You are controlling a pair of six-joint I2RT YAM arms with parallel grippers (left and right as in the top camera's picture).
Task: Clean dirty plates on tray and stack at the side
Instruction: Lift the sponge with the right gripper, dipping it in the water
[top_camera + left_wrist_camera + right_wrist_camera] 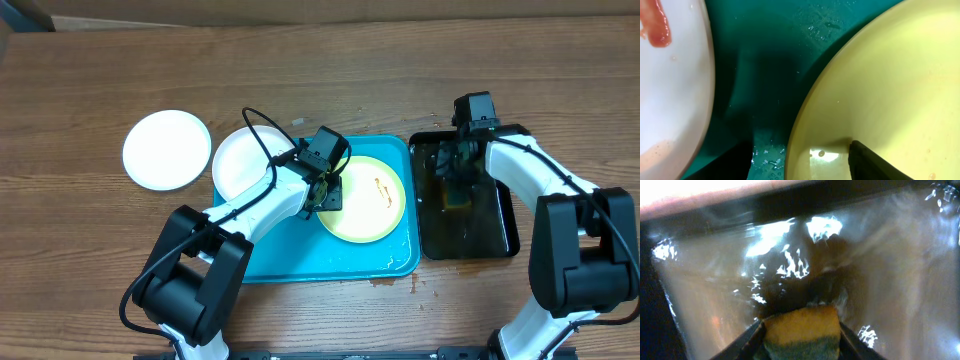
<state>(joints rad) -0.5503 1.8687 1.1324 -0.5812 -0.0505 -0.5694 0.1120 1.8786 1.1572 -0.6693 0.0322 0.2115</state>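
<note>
A pale yellow-green plate [368, 203] [890, 85] with a thin reddish smear lies on the turquoise tray [300, 250] [765, 60]. A white plate [240, 162] [670, 90] with a red smear rests over the tray's left rim. Another white plate [166, 150] sits on the bare table further left. My left gripper [326, 188] [800, 162] is open, straddling the yellow-green plate's left rim: one finger over the plate, the other over the tray. My right gripper [455, 178] [801, 342] is down in the black tray, opening around a yellow-and-green sponge [802, 327].
The narrow black tray [505, 240] [890, 255] stands right of the turquoise tray and holds shiny water. Drops and a brownish smear [385, 280] lie by the turquoise tray's front right corner. Bare wooden table surrounds both trays.
</note>
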